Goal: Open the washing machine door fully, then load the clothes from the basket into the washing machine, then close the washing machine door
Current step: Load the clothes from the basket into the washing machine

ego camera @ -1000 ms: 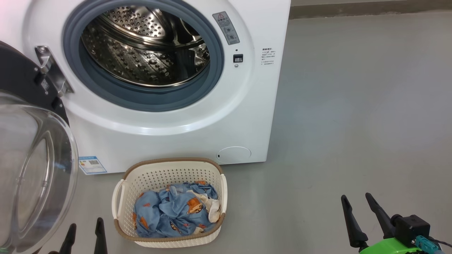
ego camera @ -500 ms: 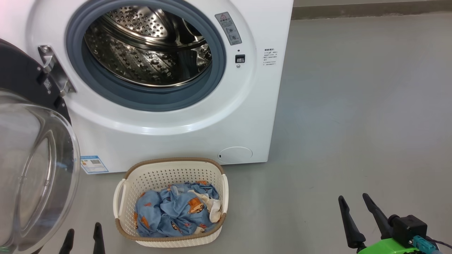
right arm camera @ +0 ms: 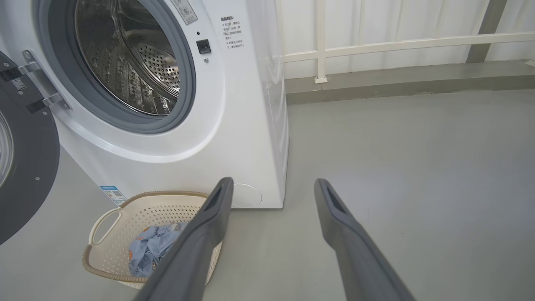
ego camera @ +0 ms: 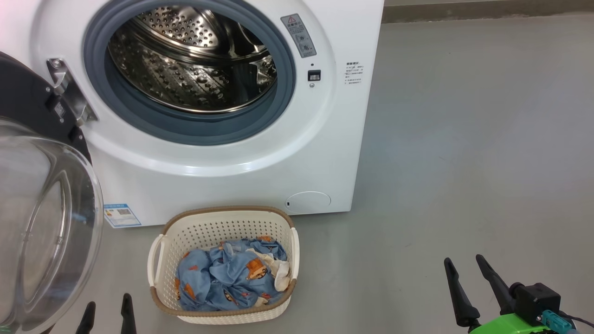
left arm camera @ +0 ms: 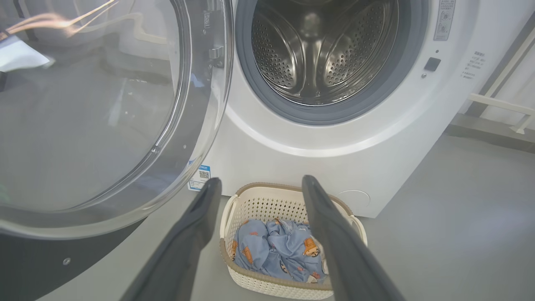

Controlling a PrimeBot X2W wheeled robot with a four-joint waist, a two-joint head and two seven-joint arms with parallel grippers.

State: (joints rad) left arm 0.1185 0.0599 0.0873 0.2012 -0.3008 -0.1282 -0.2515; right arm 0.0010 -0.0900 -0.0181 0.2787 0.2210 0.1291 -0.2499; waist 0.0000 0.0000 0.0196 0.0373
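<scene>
With the door [ego camera: 41, 222] swung wide to clear the drum [ego camera: 190, 60], the clothes [ego camera: 232, 276] were seen bundled in the basket [ego camera: 222, 218] before the washer [ego camera: 209, 185], while the left end effector [ego camera: 108, 301] and right end effector [ego camera: 464, 260] were held spread and empty, presumably for pickup.

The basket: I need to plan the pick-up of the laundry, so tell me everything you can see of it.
The basket is small, rounded-rectangular, of cream-white perforated plastic, with a brown woven-look rim and a loop handle on each short side. It stands upright on the grey floor, close in front of the white washing machine; whether they touch is unclear. A crumpled bundle of light blue printed clothes, with some white cloth, lies in its bottom, below the rim. Nothing else touches it.
</scene>
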